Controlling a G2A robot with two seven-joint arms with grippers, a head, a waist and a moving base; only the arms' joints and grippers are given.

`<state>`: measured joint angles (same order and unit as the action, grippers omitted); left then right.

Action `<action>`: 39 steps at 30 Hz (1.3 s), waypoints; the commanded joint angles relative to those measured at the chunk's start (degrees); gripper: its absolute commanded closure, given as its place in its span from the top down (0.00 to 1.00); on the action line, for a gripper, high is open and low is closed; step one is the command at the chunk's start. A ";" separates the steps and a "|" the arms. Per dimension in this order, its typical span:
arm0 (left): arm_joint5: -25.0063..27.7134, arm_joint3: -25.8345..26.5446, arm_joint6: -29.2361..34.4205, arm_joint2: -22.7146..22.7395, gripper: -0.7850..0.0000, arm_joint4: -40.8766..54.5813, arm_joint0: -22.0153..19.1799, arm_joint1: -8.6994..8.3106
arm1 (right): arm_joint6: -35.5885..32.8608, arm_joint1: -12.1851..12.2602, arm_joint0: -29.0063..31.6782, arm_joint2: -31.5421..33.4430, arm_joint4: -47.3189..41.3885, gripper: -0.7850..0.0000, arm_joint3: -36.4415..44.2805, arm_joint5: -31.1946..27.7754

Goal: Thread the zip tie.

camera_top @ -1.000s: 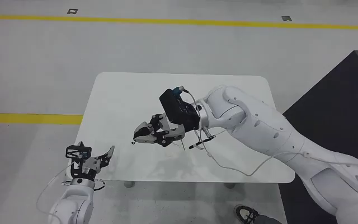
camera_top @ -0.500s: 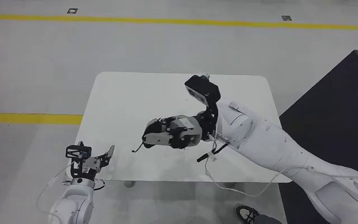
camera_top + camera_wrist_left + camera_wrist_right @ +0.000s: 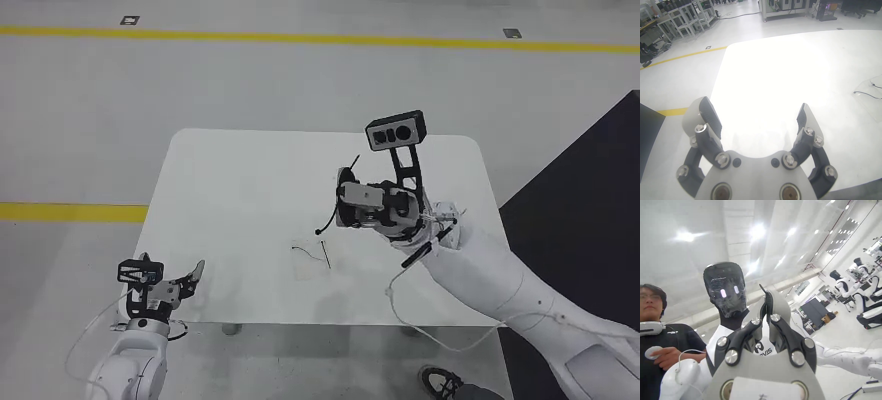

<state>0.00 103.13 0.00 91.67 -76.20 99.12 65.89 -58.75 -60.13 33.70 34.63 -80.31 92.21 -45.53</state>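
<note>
A thin black zip tie is pinched in my right gripper, which is shut on it and held well above the middle right of the white table, turned upward. In the right wrist view the tie's tip sticks out past the shut gripper. My left gripper is held over the table's front left corner. It stands open with nothing between its fingers.
A short black strand lies on the table near the middle front, with a faint curl beside it. The left wrist view shows a black strand far off to one side of the tabletop.
The right arm lifted from the table's middle front, swung right and turned its gripper upward with the zip tie in it. The left arm has not moved.
</note>
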 commanded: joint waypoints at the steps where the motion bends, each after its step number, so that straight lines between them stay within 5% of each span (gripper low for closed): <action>1: 0.00 0.00 0.00 0.00 1.00 0.00 0.00 0.00 | 0.11 0.04 -0.01 -0.01 0.13 0.00 0.01 -0.10; 5: 0.00 0.00 0.00 0.00 1.00 0.00 0.00 0.00 | 0.11 0.04 -0.01 -0.01 0.13 0.00 0.01 -0.10; 18: 0.00 0.00 0.00 0.00 1.00 0.00 0.00 0.00 | 17.31 -2.79 5.16 -3.61 5.54 0.00 8.94 22.67; 28: 0.00 0.00 0.00 0.00 1.00 0.00 0.00 0.00 | 17.12 -3.87 11.01 0.50 -6.76 0.00 13.71 33.48; 39: 0.00 0.00 0.00 0.00 1.00 0.00 0.00 0.00 | 12.59 -3.92 14.90 6.73 -3.06 0.00 16.30 38.64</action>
<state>0.00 103.13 0.00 91.67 -76.20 99.12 65.89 -45.32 -63.96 48.67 40.87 -84.36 108.21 -6.31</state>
